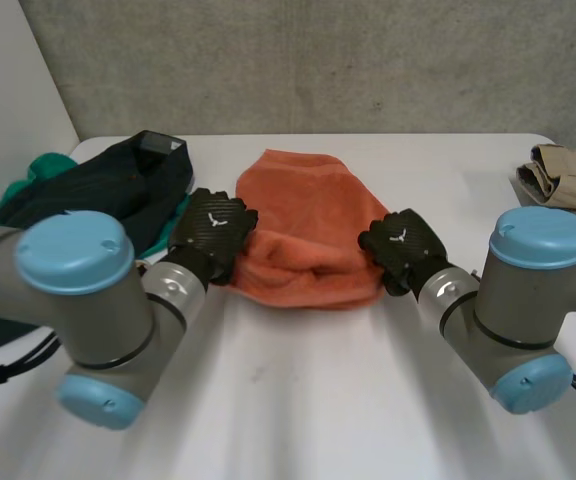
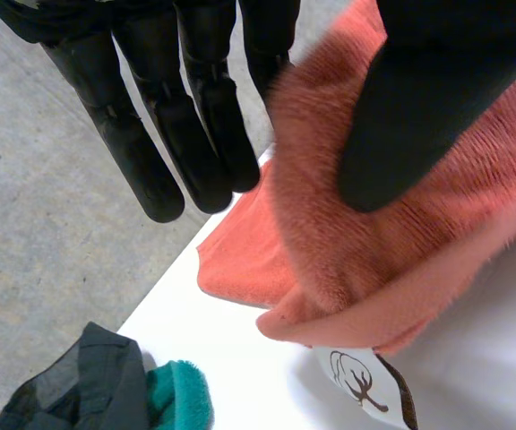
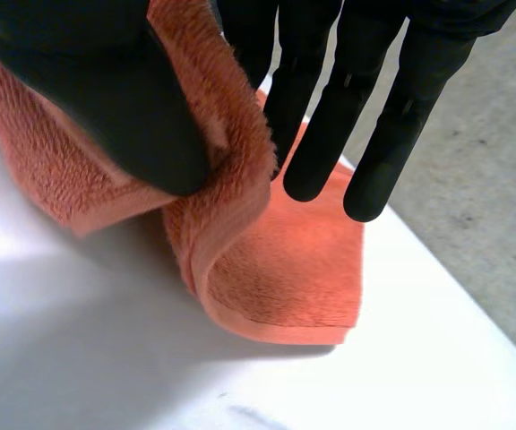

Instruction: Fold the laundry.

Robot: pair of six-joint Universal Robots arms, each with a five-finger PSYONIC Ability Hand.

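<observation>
pinching the orange towel [image 1: 303, 215] by its near edge, the left hand [image 1: 213, 228] grips the left side and the right hand [image 1: 403, 245] the right, each squeezing the cloth between thumb [image 3: 106, 98] and straight fingers [image 3: 330, 116]. the towel lies bunched in the middle of the white table [image 1: 298, 400], with its far part flatter. the biggest risk, as i judge it, is a shallow hold — each thumb seems to catch a rolled lip of cloth rather than a clean corner, so a lift could let one side slide free and the fold would land crooked. the dark garment [image 1: 108, 195] lies just beside the left hand — a wide sweep could snag it and drag it along.
</observation>
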